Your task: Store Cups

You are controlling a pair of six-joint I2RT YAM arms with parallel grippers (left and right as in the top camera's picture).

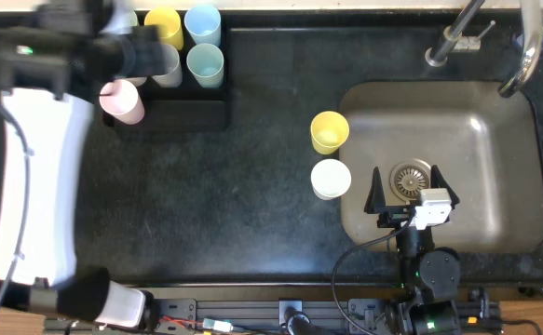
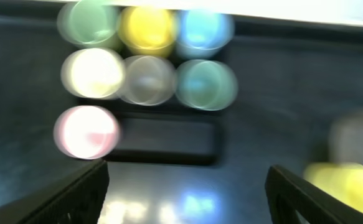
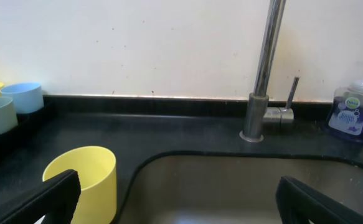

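Observation:
A black rack [image 1: 192, 110] at the back left holds several cups: yellow [image 1: 163, 26], light blue [image 1: 202, 23], teal [image 1: 205, 63], a pale one [image 1: 168, 65] and pink [image 1: 122, 100]. My left gripper [image 2: 184, 196] hangs open and empty above the rack [image 2: 169, 140], with the pink cup [image 2: 86, 132] closest to it. Two loose cups stand on the counter by the sink's left rim, a yellow cup [image 1: 329, 131] and a white cup [image 1: 331, 179]. My right gripper [image 1: 409, 194] is open and empty over the sink, the yellow cup [image 3: 81, 180] just beyond one finger.
The steel sink [image 1: 495, 112] takes up the right side, with a faucet [image 3: 265, 68] behind it and a blue soap bottle [image 3: 353, 112] at the back right. Dark countertop [image 1: 252, 186] lies between rack and sink.

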